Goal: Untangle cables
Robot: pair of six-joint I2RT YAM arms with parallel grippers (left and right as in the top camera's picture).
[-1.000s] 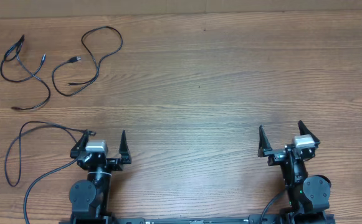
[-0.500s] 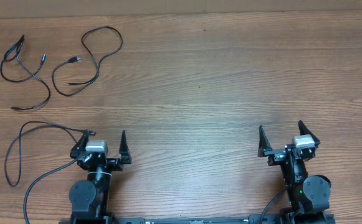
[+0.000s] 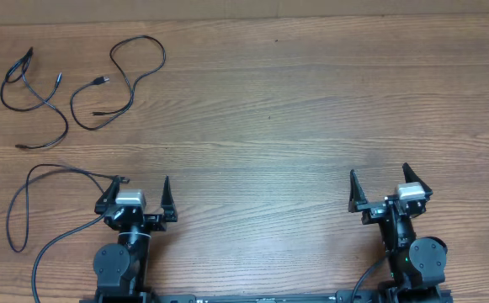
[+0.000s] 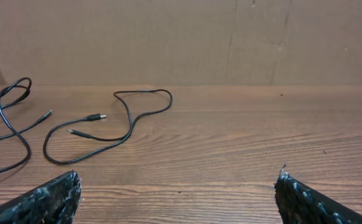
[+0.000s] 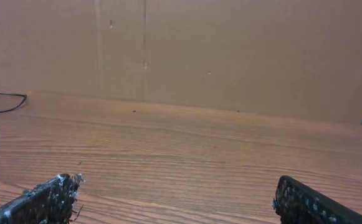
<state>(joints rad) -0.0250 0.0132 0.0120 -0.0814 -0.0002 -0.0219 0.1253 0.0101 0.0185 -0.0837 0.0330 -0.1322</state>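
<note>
Cables, three, apart: left cable [image 3: 59,80], right cable [image 3: 101,81], near cable. Left claw [image 3: 140,187], right claw [image 3: 379,177] wide open, empty.

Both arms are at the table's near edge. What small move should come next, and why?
Probably move the open left gripper toward the left cable, which crosses over itself; the right gripper, also open, sits far from it.
</note>
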